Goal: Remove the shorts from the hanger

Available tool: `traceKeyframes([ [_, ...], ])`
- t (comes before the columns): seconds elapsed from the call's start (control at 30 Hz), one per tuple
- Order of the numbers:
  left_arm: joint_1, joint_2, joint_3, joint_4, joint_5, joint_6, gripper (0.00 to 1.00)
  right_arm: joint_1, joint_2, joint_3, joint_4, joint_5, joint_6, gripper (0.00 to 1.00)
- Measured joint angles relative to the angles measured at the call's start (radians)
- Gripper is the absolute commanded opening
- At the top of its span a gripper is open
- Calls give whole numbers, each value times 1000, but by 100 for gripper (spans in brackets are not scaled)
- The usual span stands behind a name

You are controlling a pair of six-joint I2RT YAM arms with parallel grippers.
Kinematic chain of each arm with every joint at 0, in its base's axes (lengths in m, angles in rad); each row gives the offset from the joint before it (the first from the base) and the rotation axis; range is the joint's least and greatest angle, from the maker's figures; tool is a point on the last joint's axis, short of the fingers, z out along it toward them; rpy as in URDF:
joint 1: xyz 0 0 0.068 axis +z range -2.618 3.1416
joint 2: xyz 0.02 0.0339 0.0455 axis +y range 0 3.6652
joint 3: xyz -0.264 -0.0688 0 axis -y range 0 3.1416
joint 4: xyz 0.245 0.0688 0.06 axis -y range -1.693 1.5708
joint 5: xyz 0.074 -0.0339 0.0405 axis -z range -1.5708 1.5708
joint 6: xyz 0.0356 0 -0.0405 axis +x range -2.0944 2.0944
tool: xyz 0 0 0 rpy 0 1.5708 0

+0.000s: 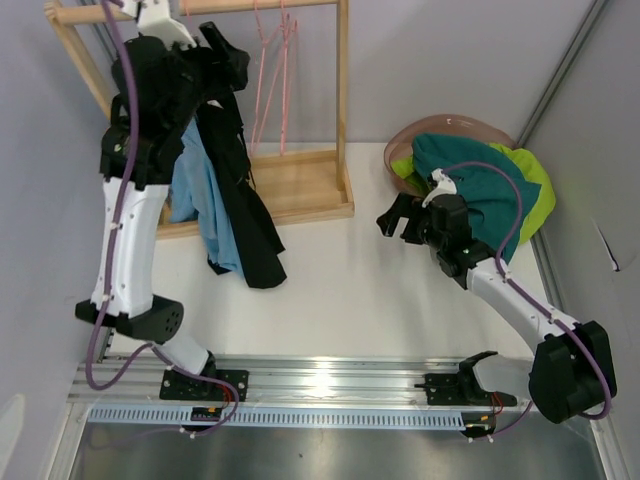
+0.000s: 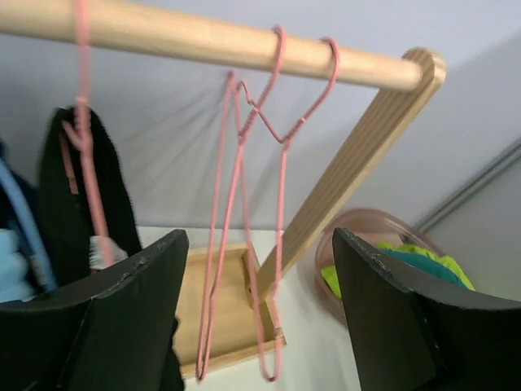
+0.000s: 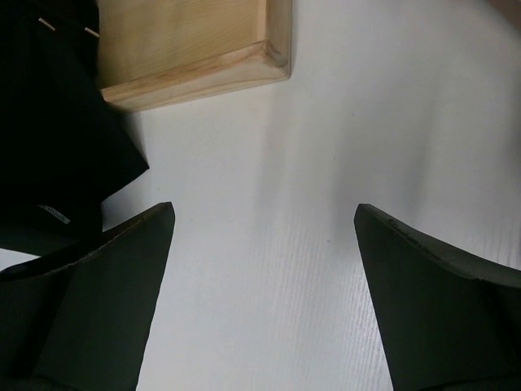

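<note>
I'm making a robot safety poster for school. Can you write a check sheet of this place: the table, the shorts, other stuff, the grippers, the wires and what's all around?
Surface: white table, with the wooden rack base standing on it.
Job's things: black shorts and light blue shorts hang from the rack. Teal shorts and lime green shorts lie in the basket. Navy pair not made out.
Clutter: two empty pink hangers on the wooden rod.
Grippers: left gripper open, up by the rod. Right gripper open above the table. Both hold nothing.
Cables: a purple cable along each arm.
Surroundings: grey wall, metal rail at the bases.
</note>
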Motion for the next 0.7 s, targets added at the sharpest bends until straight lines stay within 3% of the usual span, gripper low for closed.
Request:
traceKeyframes([
  [0.3,78,-76,-61,5,-64,25,80,10,-64,-19,-27,26,0,99],
  [0.7,156,80,-47,-8,-63,24,72,11,-126,-55,-77,55,0,99],
])
